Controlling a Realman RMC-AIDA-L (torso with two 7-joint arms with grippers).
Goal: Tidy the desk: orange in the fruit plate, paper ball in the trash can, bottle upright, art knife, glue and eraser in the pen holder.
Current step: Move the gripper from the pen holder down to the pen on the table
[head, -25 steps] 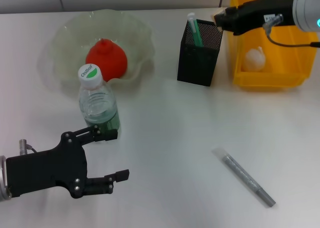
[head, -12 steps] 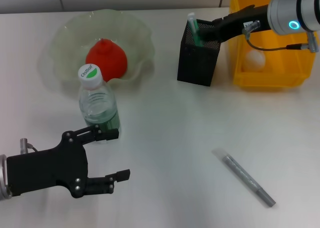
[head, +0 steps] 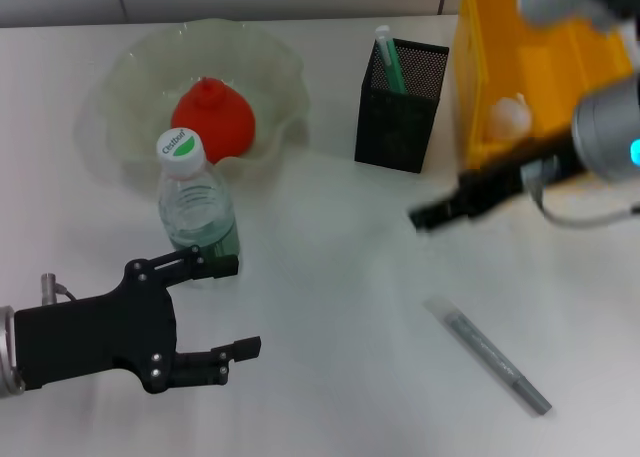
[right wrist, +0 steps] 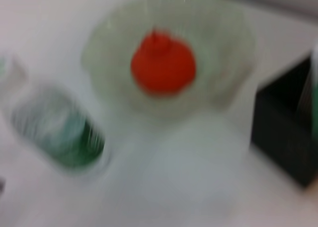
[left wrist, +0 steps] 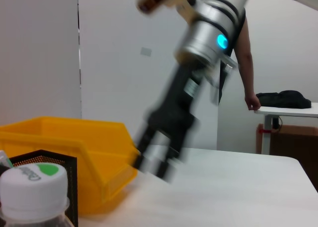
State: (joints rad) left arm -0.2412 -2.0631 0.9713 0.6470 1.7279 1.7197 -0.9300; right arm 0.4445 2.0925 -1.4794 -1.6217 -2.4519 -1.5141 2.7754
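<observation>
The orange (head: 212, 117) lies in the pale-green fruit plate (head: 130, 72). The bottle (head: 195, 202) stands upright in front of the plate. My left gripper (head: 238, 307) is open just in front of the bottle, holding nothing. The black pen holder (head: 400, 112) has a green-and-white stick (head: 386, 57) in it. A white paper ball (head: 510, 117) lies in the yellow trash can (head: 545, 67). A grey art knife (head: 490, 355) lies on the table at the front right. My right gripper (head: 428, 217) is blurred above the table behind the knife. The eraser is out of view.
The left wrist view shows the bottle cap (left wrist: 34, 185), the pen holder (left wrist: 47, 160), the trash can (left wrist: 64, 145) and the blurred right arm (left wrist: 164, 137). The right wrist view looks across the orange (right wrist: 163, 63) and the bottle (right wrist: 59, 132).
My right gripper has swung from above the pen holder down and forward to the table behind the art knife. The left arm has stayed put.
</observation>
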